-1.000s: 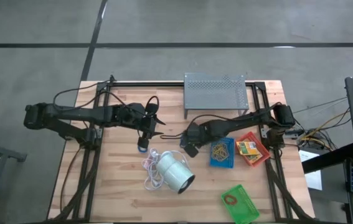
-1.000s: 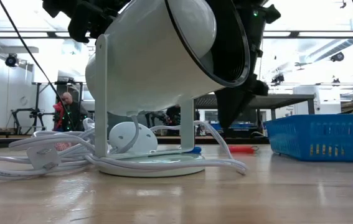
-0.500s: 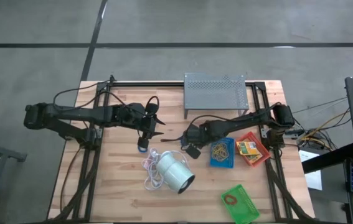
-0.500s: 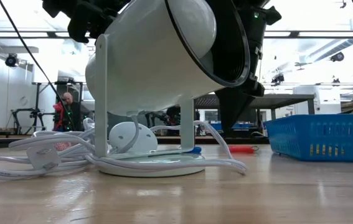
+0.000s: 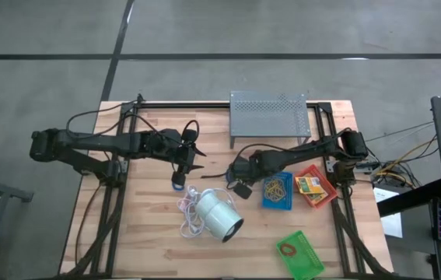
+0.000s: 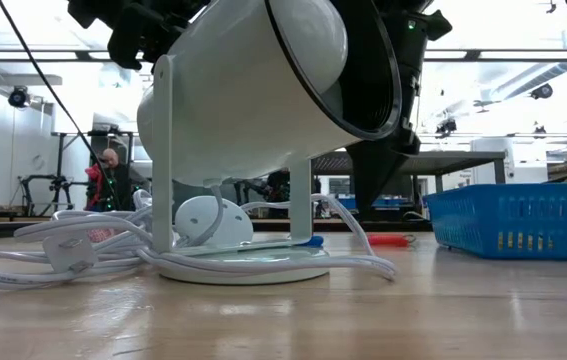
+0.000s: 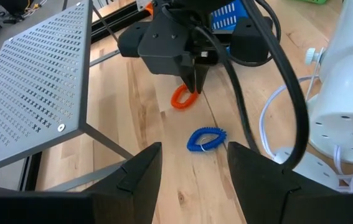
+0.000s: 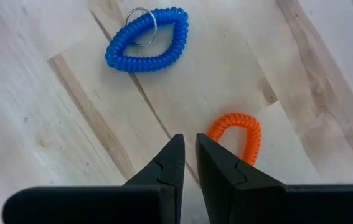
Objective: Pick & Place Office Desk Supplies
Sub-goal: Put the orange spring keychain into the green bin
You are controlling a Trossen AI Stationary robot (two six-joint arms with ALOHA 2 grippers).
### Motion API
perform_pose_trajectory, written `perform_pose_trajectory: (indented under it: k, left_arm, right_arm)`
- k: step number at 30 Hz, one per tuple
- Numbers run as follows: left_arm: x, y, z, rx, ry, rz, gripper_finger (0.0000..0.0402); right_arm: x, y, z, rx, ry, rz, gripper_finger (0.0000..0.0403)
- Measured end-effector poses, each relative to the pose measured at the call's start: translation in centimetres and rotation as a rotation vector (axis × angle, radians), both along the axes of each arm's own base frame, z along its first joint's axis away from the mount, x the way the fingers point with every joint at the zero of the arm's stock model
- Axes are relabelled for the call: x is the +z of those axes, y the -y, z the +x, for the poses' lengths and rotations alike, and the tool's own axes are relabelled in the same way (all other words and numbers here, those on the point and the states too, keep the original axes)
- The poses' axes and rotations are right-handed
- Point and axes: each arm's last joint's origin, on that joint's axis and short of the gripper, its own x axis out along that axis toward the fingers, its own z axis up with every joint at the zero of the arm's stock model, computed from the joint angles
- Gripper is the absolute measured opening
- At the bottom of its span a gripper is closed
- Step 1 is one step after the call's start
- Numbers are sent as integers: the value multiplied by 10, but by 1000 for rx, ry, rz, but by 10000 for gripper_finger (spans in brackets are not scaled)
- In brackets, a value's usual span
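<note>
- My right wrist view showed what the high view could not: my right claw [image 8: 189,163] had its fingers nearly shut with only a thin gap, holding nothing, the tips just beside the orange loop [image 8: 237,136] — a ribbed coil lying flat on the bench [image 8: 58,112].
- The blue loop [image 8: 146,38], also coiled and carrying a metal ring, lay near it but apart.
- From my left wrist, my left claw [image 7: 192,163] hung half open and empty near the bench's middle, looking at both loops and my right claw's black body.
- The grey perforated stand [image 5: 268,115] stood at the bench's far edge.
- The blue tray [image 5: 277,191] and red tray [image 5: 314,187] sat toward the right edge; the green tray [image 5: 299,254] was near the front-right corner.
- In the low view the white lamp [image 6: 253,90] and its cord blocked most of the bench — only the blue tray, the orange loop and the grey stand showed beside it.
</note>
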Motion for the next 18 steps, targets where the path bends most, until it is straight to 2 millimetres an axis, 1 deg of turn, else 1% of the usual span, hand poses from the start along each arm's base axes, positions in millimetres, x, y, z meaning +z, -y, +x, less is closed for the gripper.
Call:
perform_pose_trajectory:
  k: [4, 18]
  left_arm:
    - [0, 0, 0, 0, -1, 0, 184]
    - [0, 0, 0, -1, -5, 1, 184]
  right_arm:
    - [0, 0, 0, 51, -9, -12, 38]
    - [0, 1, 1, 41, 4, -37, 38]
